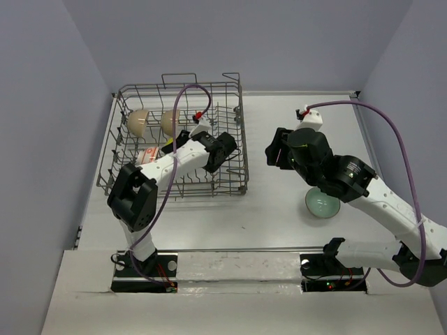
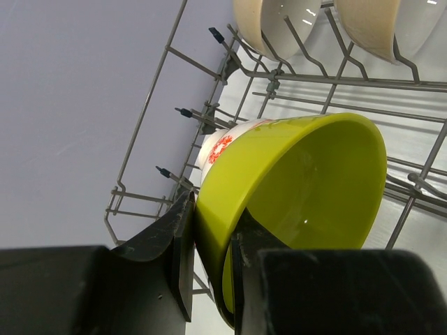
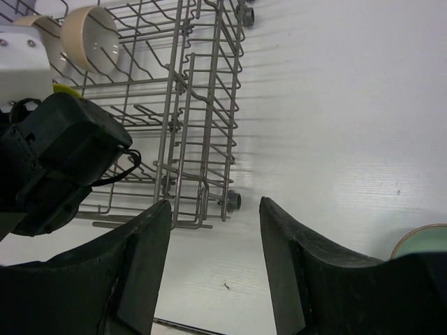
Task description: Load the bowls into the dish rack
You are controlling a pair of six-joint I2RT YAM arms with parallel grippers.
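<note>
My left gripper [image 1: 179, 143] [image 2: 209, 258] is inside the grey wire dish rack [image 1: 230, 132], shut on the rim of the bright yellow-green bowl [image 2: 307, 188]. I hold that bowl tilted on edge against the orange-red-and-white patterned bowl [image 2: 227, 143] [image 1: 147, 155]. Two cream-white bowls [image 1: 137, 122] [image 1: 170, 122] stand on edge between the tines further back [image 2: 269, 24] [image 2: 380, 24]. My right gripper [image 1: 274, 155] [image 3: 213, 258] is open and empty above the table, right of the rack. The pale celadon green bowl [image 1: 323, 204] sits upright on the table under my right arm; its rim shows in the right wrist view [image 3: 426, 241].
The rack's near right corner foot [image 3: 232, 201] stands close to my right gripper. The left arm's wrist [image 3: 63, 153] hangs over the rack. Grey walls close in the table at the back and sides.
</note>
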